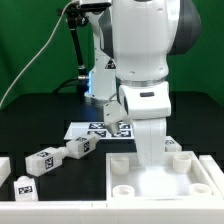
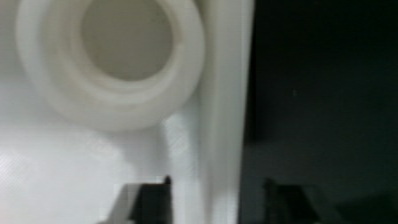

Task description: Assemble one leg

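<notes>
The wide flat white panel [image 1: 165, 200] with round corner sockets lies at the front on the exterior view's right. My gripper [image 1: 150, 166] is down at its back part. In the wrist view my gripper [image 2: 217, 202] straddles the panel's raised edge [image 2: 210, 120], one finger [image 2: 151, 203] on the panel side and the other on the dark table side. A thin dark gap shows beside the edge, so the jaws stand open. A round socket [image 2: 111, 45] is close by. Several legs lie at the exterior view's left, for example two tagged white posts [image 1: 40, 160] [image 1: 80, 148]. None is held.
The marker board [image 1: 92, 128] lies behind the panel, partly hidden by my arm. Another leg [image 1: 25, 186] lies near the front left corner. A black stand with a cable [image 1: 83, 50] rises at the back. A green backdrop closes the rear.
</notes>
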You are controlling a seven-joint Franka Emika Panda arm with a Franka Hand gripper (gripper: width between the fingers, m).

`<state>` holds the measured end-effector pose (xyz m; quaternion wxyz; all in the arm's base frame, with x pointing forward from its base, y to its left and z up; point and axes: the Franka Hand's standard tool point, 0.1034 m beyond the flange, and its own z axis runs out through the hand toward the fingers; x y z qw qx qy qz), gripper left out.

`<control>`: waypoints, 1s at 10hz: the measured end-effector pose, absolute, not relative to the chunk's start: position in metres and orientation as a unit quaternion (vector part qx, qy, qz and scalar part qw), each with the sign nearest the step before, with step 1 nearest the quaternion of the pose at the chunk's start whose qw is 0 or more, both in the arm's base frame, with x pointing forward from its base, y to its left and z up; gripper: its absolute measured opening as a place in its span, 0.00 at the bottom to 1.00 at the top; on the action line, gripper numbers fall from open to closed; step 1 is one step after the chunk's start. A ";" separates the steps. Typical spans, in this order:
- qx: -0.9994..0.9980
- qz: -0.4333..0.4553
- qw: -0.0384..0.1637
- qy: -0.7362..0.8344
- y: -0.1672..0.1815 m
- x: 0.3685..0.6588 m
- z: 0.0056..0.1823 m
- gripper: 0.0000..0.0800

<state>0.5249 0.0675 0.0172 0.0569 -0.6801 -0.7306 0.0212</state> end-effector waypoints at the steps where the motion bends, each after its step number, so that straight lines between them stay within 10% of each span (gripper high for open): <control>1: -0.694 0.020 0.051 -0.718 0.069 0.525 0.025 0.46; 2: -0.708 0.018 0.043 -0.704 0.069 0.521 0.041 0.68; 4: -0.755 0.006 0.027 -0.655 0.079 0.512 0.062 0.78; 10: -0.833 0.004 0.026 -0.552 0.080 0.508 0.061 0.81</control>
